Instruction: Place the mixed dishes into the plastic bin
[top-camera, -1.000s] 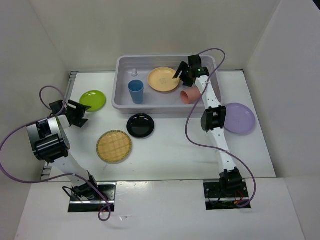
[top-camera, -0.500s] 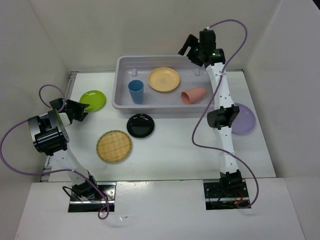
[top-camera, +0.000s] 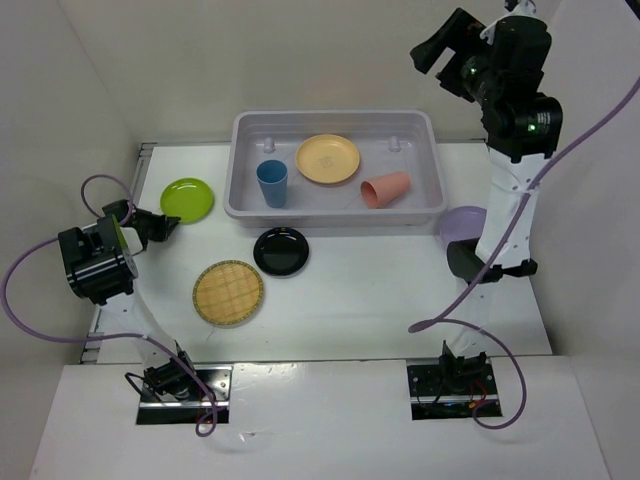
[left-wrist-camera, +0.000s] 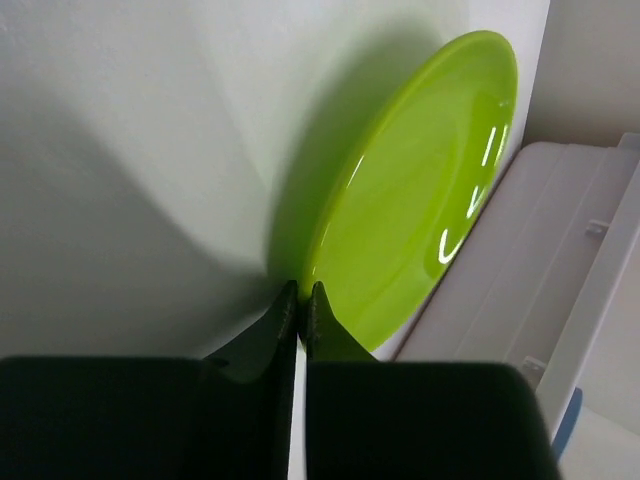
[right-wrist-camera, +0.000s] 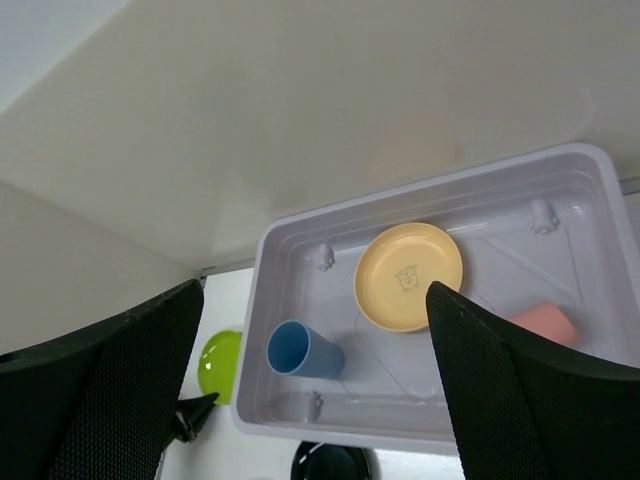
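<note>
Bin (top-camera: 240, 128) holds blue cup (top-camera: 271, 182), pink cup (top-camera: 385, 188), peach plate (top-camera: 327, 158). Left claw (left-wrist-camera: 302, 292) pinches green plate (left-wrist-camera: 410, 200); right claw (right-wrist-camera: 312, 300) gapes empty. Three more wait.

The left arm (top-camera: 96, 264) is bent low, and the left gripper (left-wrist-camera: 303, 291) has its fingers pressed almost together. The right arm (top-camera: 507, 195) stands stretched high up; the right gripper (right-wrist-camera: 312, 300) points nearly level, fingers wide apart.
</note>
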